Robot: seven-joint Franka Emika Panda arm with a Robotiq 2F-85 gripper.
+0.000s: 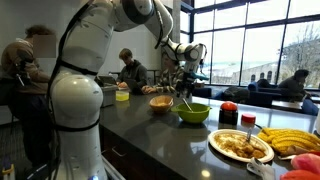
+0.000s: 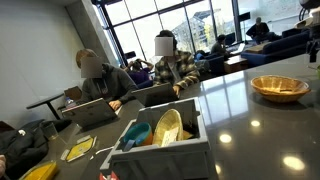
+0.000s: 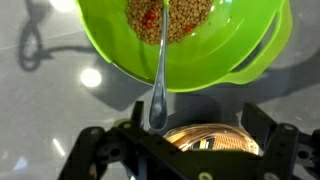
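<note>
One spoon (image 3: 162,70) rests in the green bowl (image 3: 105,45) of grains, just beyond the claw (image 3: 182,138). Its handle's long axis runs straight back toward the claw, with the end sitting between the jaws. Claw is spread fully wide and grips nothing. Bowl is on the counter (image 3: 40,110).

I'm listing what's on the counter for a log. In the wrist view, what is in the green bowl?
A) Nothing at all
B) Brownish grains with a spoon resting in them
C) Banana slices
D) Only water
B: in the wrist view the green bowl is filled with brownish grains, and the handle of a metal spoon runs from them out over the rim.
</note>
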